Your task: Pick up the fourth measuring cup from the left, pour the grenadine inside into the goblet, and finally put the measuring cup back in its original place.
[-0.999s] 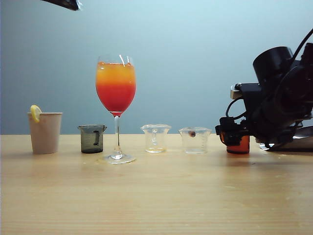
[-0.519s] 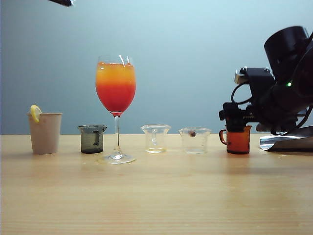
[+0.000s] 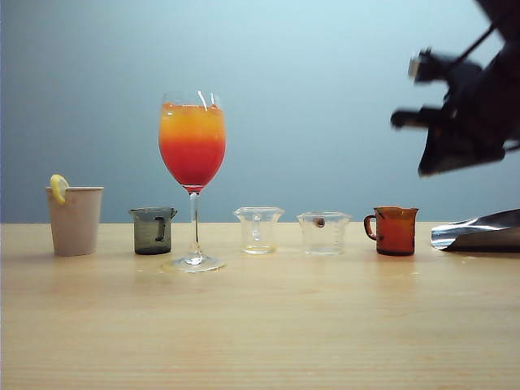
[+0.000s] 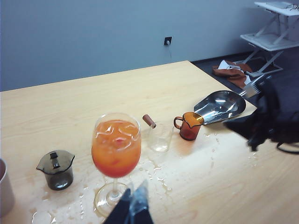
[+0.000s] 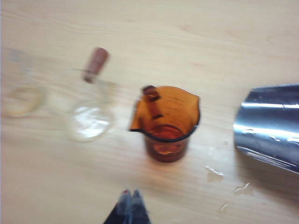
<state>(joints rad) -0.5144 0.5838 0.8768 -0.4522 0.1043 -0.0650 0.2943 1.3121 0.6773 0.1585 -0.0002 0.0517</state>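
The fourth measuring cup (image 3: 396,231), amber with a side handle, stands on the table at the right end of the row, free of any grip. It also shows as the amber cup (image 5: 166,123) and the same cup (image 4: 190,127). The goblet (image 3: 192,162) stands upright, orange on top with the red grenadine (image 3: 192,166) layered below; it shows too as the tall glass (image 4: 116,149). My right gripper (image 3: 400,119) hangs blurred, high above and to the right of the cup, and its jaws (image 5: 131,192) are shut and empty. My left gripper (image 4: 135,186) is shut high above the goblet.
A paper cup with lemon (image 3: 75,219), a grey-green cup (image 3: 153,230) and two clear cups (image 3: 258,229) (image 3: 323,232) line the table. A metal scoop (image 3: 479,231) lies right of the amber cup. Droplets wet the wood (image 4: 159,172).
My right gripper let go of the amber cup, rose up and to the right, and closed. The cup stays standing in its place. The dark left arm tip left the top of the exterior view.
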